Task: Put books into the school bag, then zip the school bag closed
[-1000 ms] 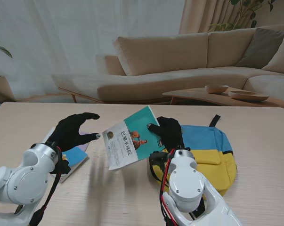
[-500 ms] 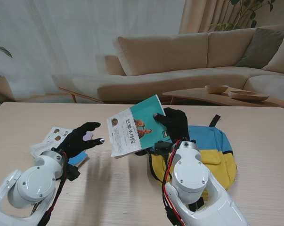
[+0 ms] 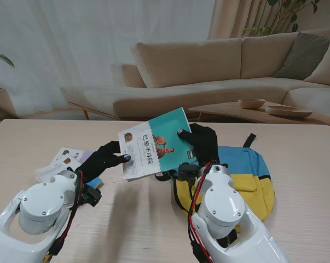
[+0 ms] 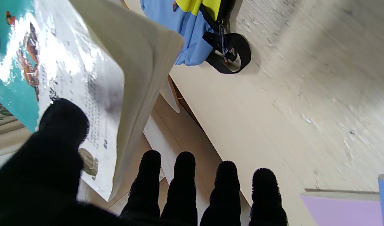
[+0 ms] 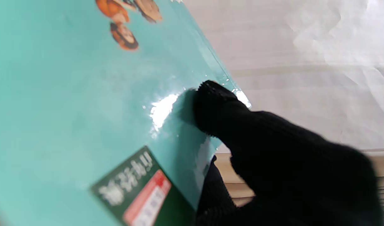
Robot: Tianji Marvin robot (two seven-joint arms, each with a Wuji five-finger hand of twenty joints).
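Fingers first: from the stand view, my right hand [image 3: 200,143] pinches the far corner of the teal book [image 3: 152,150], thumb on the cover, holding it tilted in the air over the middle of the table [image 3: 296,139]; my left hand [image 3: 106,159] has come in since half a second ago, and its fingertips now touch the book's white near edge. The school bag [image 3: 247,178] lies flat just right of the book, towards the table's right edge, and more books [image 3: 63,161] lie near the left edge. In the left wrist view, the thumb [image 4: 65,121] rests on the cover and four fingers [image 4: 185,175] spread narrowly beneath the pages, not clamped; I judge this hand open. In the right wrist view, the thumb [image 5: 215,103] presses the glossy cover firmly. I judge the step a two-handed steadying: I should close the left fingers under the spine before tipping the book towards the bag's opening, which I cannot see.
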